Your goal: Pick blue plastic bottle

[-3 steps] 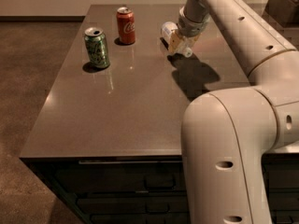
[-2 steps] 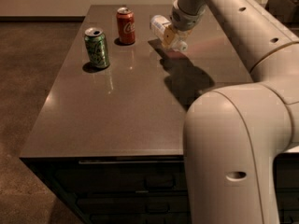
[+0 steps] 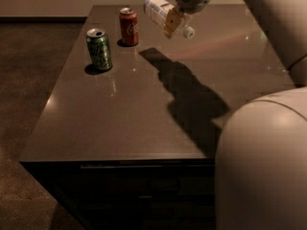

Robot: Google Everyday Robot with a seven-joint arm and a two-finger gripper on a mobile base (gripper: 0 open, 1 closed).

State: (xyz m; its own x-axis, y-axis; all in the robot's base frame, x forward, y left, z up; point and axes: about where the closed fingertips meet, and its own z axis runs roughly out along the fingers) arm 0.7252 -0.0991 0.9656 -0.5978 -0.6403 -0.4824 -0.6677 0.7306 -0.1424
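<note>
The blue plastic bottle (image 3: 160, 12) is clear with a whitish label and a white cap (image 3: 189, 32). It lies sideways in the air, well above the dark table (image 3: 124, 114), near the back. My gripper (image 3: 172, 22) comes down from the top of the view and is shut on the bottle's middle, cap pointing right. The bottle's shadow falls on the tabletop below it.
A red cola can (image 3: 128, 27) stands at the back left of the table, just left of the bottle. A green can (image 3: 99, 49) stands in front and left of it. My arm's large white body (image 3: 261, 162) fills the lower right.
The gripper has lifted the bottle off the table and carried it up and to the left. The cans have not moved.
</note>
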